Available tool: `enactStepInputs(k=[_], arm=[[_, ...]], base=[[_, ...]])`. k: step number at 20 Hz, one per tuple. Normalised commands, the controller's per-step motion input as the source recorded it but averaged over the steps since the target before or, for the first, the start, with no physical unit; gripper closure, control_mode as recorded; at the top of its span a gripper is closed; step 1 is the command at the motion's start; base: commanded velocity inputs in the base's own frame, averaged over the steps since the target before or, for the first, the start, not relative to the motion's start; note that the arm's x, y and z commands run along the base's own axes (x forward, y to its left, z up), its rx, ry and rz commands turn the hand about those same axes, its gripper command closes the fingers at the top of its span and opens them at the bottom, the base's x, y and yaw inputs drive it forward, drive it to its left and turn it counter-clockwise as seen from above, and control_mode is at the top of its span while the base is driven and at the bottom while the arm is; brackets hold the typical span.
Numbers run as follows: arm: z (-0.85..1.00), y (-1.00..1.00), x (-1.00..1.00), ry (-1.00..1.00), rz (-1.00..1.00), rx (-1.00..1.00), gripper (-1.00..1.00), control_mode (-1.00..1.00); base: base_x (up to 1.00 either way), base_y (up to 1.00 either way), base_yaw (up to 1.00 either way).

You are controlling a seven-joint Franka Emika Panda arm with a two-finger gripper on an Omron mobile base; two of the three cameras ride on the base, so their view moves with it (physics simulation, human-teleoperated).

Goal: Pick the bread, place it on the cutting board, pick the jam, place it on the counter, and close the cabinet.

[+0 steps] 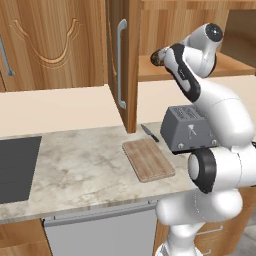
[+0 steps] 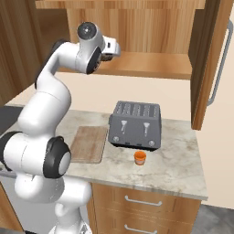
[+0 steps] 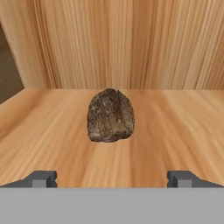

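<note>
The bread (image 3: 110, 115), a dark brown lumpy ball, sits on the wooden shelf of the open cabinet (image 2: 151, 64). My gripper (image 3: 112, 179) is open and level with the bread, a short way in front of it, one fingertip on each side and nothing between them. The bread (image 1: 157, 57) also peeks out beside my hand in the left base view. The cutting board (image 1: 148, 159) lies bare on the counter (image 1: 85, 170). The small orange jam (image 2: 140, 157) stands on the counter in front of the toaster.
A grey toaster (image 2: 135, 125) stands right of the board, under my arm. A dark knife (image 1: 150, 133) lies behind the board. The open cabinet doors (image 1: 120, 65) (image 2: 215, 64) stick out on both sides. A black cooktop (image 1: 15, 167) is at the left.
</note>
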Motion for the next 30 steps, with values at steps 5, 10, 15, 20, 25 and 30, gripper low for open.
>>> enactStepInputs(k=[5,10,15,20,25,30], arm=[[0.0,0.03,0.34,0.0,0.0,0.0,-1.0,-1.0],[-0.02,0.06,0.25,0.0,0.0,0.0,-1.0,-1.0],[0.0,0.04,0.24,0.0,0.0,0.0,-1.0,-1.0],[-0.03,0.0,0.23,0.0,0.0,0.0,-1.0,-1.0],[-0.07,0.0,0.21,0.0,0.0,0.0,-1.0,-1.0],[-0.09,0.0,0.21,0.0,0.0,0.0,-1.0,-1.0]], base=[[0.0,0.0,0.0],[0.0,0.0,0.0],[0.0,0.0,0.0],[0.0,0.0,0.0],[0.0,0.0,0.0],[0.0,0.0,0.0]])
